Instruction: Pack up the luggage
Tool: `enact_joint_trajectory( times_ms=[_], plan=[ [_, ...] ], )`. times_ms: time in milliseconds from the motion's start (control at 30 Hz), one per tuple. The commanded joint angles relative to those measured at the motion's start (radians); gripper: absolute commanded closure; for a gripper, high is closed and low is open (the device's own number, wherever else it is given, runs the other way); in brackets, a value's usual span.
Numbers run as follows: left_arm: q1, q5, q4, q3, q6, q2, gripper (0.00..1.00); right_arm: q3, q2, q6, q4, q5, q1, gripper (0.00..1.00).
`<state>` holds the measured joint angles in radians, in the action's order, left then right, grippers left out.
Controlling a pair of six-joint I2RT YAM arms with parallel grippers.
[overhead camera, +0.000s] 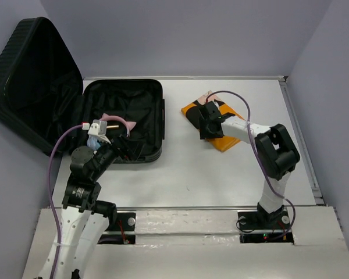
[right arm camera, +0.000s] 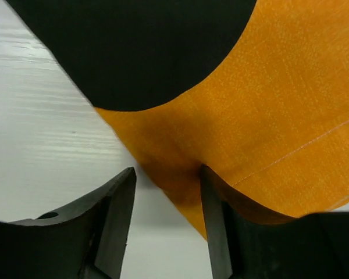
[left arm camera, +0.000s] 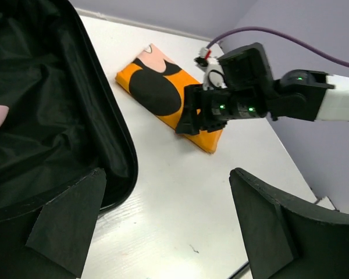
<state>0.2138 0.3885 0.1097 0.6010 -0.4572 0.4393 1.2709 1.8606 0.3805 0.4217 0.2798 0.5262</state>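
The luggage (overhead camera: 41, 75), a big black ribbed suitcase, lies open at the left, lid propped up, black lining (left arm camera: 41, 99) showing. A pink item (overhead camera: 117, 119) lies inside. An orange folded cloth with black patches (overhead camera: 225, 138) lies on the table to the right; it also shows in the left wrist view (left arm camera: 157, 87). My right gripper (right arm camera: 167, 174) is half open, one finger (right arm camera: 212, 197) pressing on the cloth's near edge, the other (right arm camera: 119, 200) over the bare table. My left gripper (left arm camera: 167, 180) is open and empty, raised above the suitcase's front right rim (left arm camera: 125, 157).
White table (overhead camera: 221, 174) with grey walls around it. A raised strip runs along the table's right edge (overhead camera: 299, 133). My right arm (left arm camera: 314, 102) with its purple cable reaches across over the cloth.
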Motion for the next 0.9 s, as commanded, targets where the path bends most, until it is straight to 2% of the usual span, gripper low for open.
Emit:
enact_joint_trajectory(
  times_ms=[0, 100, 167, 233, 333, 400, 467, 533, 567, 600, 633, 767, 867],
  plan=[
    [0.004, 0.119, -0.071, 0.077, -0.041, 0.088, 0.01, 0.044, 0.051, -0.078, 0.069, 0.007, 0.001, 0.52],
    [0.056, 0.154, -0.102, 0.098, -0.073, 0.163, 0.01, -0.014, 0.054, -0.046, 0.071, 0.032, 0.001, 0.69],
    [0.14, 0.106, -0.146, 0.121, -0.084, 0.228, 0.01, -0.063, 0.007, -0.025, 0.071, 0.018, 0.001, 0.8],
    [0.264, 0.029, -0.148, 0.146, -0.078, 0.304, 0.01, -0.171, -0.05, 0.012, 0.054, -0.001, 0.001, 0.81],
    [0.387, -0.121, -0.131, 0.219, -0.046, 0.409, 0.01, -0.342, -0.217, 0.078, 0.028, -0.045, 0.015, 0.81],
    [0.481, -0.23, -0.111, 0.305, -0.026, 0.544, 0.01, -0.413, -0.347, 0.106, 0.011, -0.077, 0.015, 0.79],
    [0.525, -0.298, -0.064, 0.371, 0.006, 0.688, 0.01, -0.49, -0.423, 0.126, 0.017, -0.079, 0.015, 0.63],
    [0.564, -0.356, -0.032, 0.477, 0.034, 0.786, 0.01, -0.524, -0.523, 0.136, 0.025, -0.085, 0.015, 0.35],
    [0.568, -0.378, -0.016, 0.547, 0.052, 0.887, 0.01, -0.548, -0.553, 0.136, 0.026, -0.083, 0.015, 0.12],
    [0.572, -0.378, 0.001, 0.581, 0.061, 0.938, 0.01, -0.557, -0.584, 0.136, 0.028, -0.08, 0.015, 0.06],
    [0.572, -0.411, 0.024, 0.655, 0.081, 1.037, 0.01, -0.568, -0.644, 0.136, 0.031, -0.083, 0.005, 0.02],
    [0.573, -0.433, 0.119, 0.821, 0.114, 1.267, 0.01, -0.578, -0.77, 0.143, 0.029, -0.073, -0.043, 0.03],
    [0.573, -0.546, 0.188, 1.021, 0.14, 1.433, 0.01, -0.581, -0.837, 0.152, 0.028, -0.057, -0.121, 0.04]
  ],
)
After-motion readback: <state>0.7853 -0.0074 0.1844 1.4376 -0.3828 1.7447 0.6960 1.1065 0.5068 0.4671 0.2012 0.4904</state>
